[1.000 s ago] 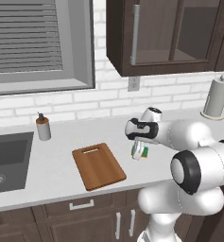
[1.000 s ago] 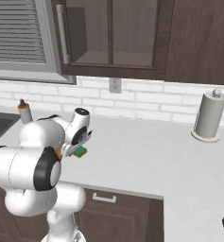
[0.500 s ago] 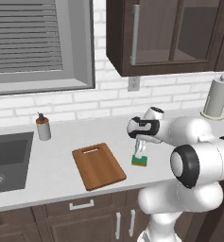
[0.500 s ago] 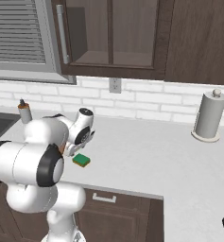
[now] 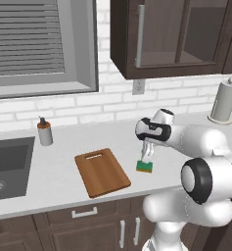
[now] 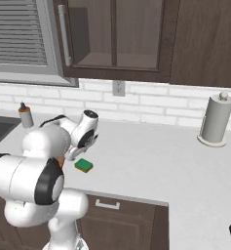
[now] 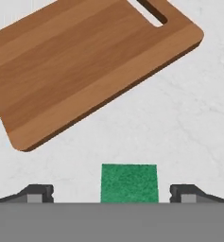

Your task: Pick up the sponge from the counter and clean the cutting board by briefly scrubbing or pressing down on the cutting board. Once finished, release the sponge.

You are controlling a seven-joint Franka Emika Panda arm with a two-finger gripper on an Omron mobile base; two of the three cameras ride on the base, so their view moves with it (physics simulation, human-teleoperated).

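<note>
Flat green sponge (image 5: pixel 145 166) lies on smooth pale counter (image 5: pixel 58 184) mid-frame, already handled; gripper (image 5: pixel 147 155) fingers spread; grainy wooden cutting board (image 5: pixel 102 172) left.

Green sponge (image 5: pixel 145 166) flat on pale counter (image 5: pixel 63 184), just right of reddish-brown cutting board (image 5: pixel 102 172).

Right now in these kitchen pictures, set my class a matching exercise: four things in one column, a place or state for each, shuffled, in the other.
Things:
1. sponge
2. board
3. end effector
4. paper towel roll

Places or states:
A. upright by the brick wall
B. flat on the counter, between sink and sponge
C. open, just above the sponge
D. green side up, on the counter beside the board

Pairs: 1-D, 2-B, 3-C, 4-A
</note>
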